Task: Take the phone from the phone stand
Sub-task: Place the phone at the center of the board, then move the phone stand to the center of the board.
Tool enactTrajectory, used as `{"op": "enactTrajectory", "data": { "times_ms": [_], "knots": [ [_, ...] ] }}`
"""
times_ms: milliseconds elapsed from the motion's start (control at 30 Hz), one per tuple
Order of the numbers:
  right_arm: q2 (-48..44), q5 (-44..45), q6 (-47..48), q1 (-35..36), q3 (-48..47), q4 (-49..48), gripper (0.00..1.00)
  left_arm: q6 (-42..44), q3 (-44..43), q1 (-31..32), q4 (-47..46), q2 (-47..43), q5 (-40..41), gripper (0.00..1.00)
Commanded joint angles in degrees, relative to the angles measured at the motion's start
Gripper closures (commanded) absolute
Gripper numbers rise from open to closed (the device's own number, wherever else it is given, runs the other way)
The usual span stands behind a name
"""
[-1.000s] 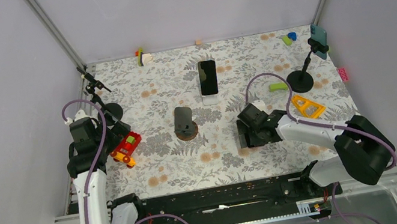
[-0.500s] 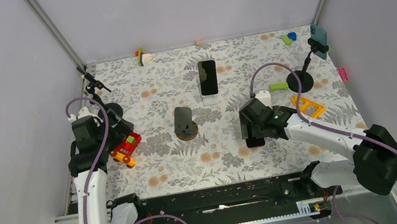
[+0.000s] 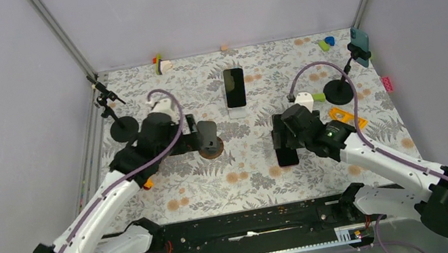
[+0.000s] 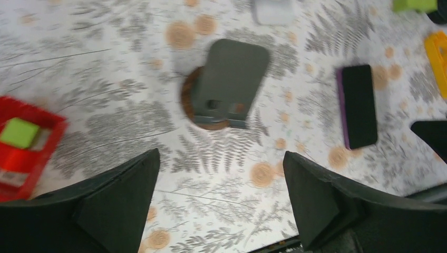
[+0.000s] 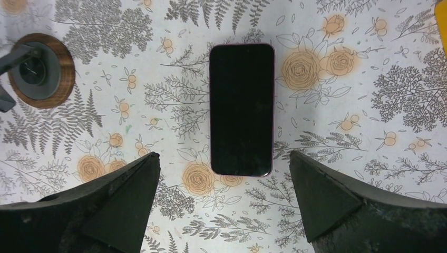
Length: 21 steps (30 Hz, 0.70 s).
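A black phone with a purple edge lies flat, screen up, on the flowered table. My right gripper hangs open above the phone's far end, and nothing is between its fingers. From above, the right gripper is just behind the phone. Left of it is a grey phone stand on a round wooden base, with nothing on it. My left gripper is open at the stand's left side. In the left wrist view the stand is ahead of the left gripper and the phone lies to the right.
A second black phone leans on a white stand at the back. A teal phone sits on a tripod at the far right, and a small empty tripod stands at the left. A red toy, a green block and a yellow piece lie about.
My left arm has swung from the left edge rightward to the grey stand. My right gripper has lifted back off the flat phone, which stays on the table.
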State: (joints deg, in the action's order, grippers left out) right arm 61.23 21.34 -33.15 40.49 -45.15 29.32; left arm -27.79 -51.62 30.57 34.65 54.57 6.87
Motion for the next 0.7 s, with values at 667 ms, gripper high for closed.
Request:
{"op": "enactTrajectory", "data": {
  "times_ms": [667],
  "knots": [
    [-14.25,4.84,-3.84,-0.41,2.85,-1.97,0.02,-4.93,-18.29,24.89,-8.57,42.24,2.97,0.04]
  ]
}}
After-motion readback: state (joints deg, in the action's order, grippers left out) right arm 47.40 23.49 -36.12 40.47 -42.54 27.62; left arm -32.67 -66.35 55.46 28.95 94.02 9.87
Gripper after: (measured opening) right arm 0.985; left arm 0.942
